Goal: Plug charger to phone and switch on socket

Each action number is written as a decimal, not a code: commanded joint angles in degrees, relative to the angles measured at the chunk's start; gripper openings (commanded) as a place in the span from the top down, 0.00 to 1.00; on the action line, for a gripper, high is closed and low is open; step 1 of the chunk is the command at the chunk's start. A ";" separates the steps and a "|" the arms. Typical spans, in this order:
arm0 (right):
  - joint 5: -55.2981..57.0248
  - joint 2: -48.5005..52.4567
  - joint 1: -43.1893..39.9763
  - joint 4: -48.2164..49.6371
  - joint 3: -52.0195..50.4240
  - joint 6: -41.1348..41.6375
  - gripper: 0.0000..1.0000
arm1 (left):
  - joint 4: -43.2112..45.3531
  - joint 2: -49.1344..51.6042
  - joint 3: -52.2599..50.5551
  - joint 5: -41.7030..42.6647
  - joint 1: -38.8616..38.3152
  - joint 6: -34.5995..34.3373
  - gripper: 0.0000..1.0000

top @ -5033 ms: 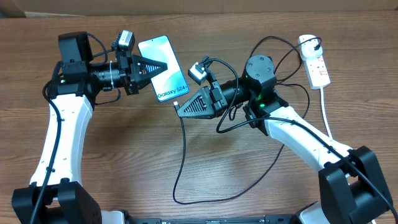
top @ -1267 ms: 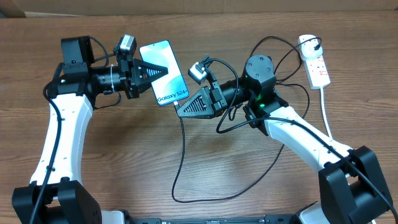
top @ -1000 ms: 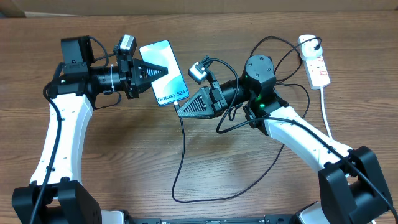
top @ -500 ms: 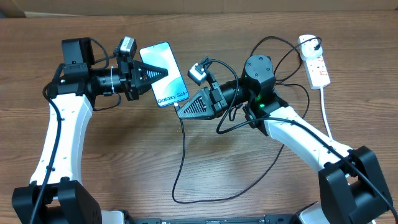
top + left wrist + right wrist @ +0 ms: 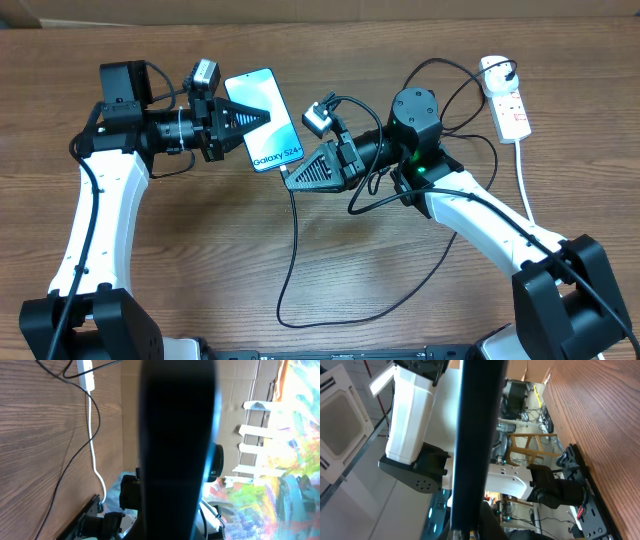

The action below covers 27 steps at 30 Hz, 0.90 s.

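Note:
In the overhead view my left gripper (image 5: 257, 112) is shut on the phone (image 5: 281, 140) and holds it above the table, with the screen up and the "Galaxy S24+" text showing. My right gripper (image 5: 292, 177) is shut on the plug end of the charger (image 5: 296, 240), right at the phone's lower edge. Whether the tip is seated in the port is hidden. The black cable loops down toward the front and back up to the socket (image 5: 508, 100) at the far right. The phone fills the middle of the left wrist view (image 5: 175, 435) and is a dark bar in the right wrist view (image 5: 477, 420).
The socket's thick white cord (image 5: 524, 175) runs down the right side of the wooden table (image 5: 200, 260). The cord also shows in the left wrist view (image 5: 91, 420). Loops of black cable lie by the right arm's wrist. Cardboard lines the far edge.
Since five seconds ago the left gripper has carried the phone slightly down and right, toward the right gripper. Over the last second nothing has visibly moved.

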 commanded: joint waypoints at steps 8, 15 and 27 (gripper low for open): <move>0.79 -0.35 -0.17 0.15 0.17 1.09 0.96 | -0.22 0.00 -0.11 2.27 -1.53 2.14 0.96; -0.94 -0.35 -0.17 0.17 0.17 1.05 0.96 | -0.22 0.02 -0.11 0.02 -1.49 1.90 0.96; -0.96 -0.35 -1.75 0.15 0.17 0.98 0.96 | -0.20 0.02 -0.11 1.16 -1.29 1.44 0.96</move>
